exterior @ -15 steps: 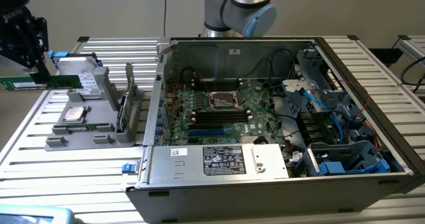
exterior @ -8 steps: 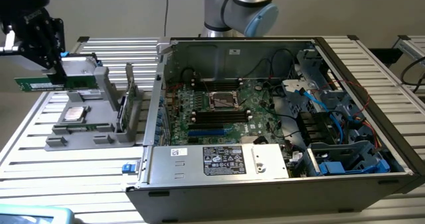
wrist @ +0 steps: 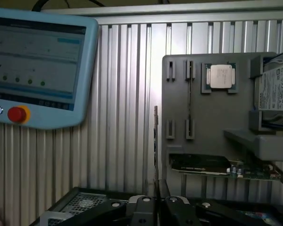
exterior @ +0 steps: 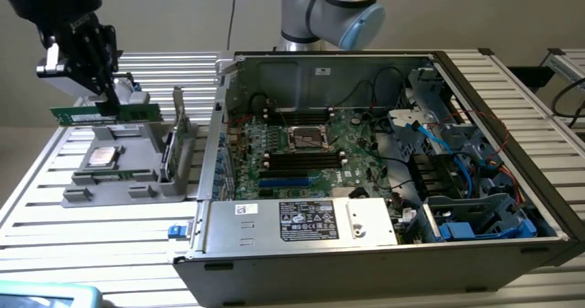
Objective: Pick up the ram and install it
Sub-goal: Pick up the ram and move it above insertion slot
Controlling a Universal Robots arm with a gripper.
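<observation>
at ten o'clock in the exterior view, the gripper (exterior: 109, 107) pinches the ram (exterior: 75, 115) at mid-length. ram roughly level, near the grey tray (exterior: 128, 164).

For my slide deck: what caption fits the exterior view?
End effector holds the ram near the gray tray, outside the open computer case.

My gripper (wrist: 156, 200) is clamped on the ram (wrist: 155, 146), edge-on. Under me: table (wrist: 122, 117), tray (wrist: 212, 117) with CPU (wrist: 220, 76) near the ram, pendant (wrist: 37, 61) well apart.
</observation>
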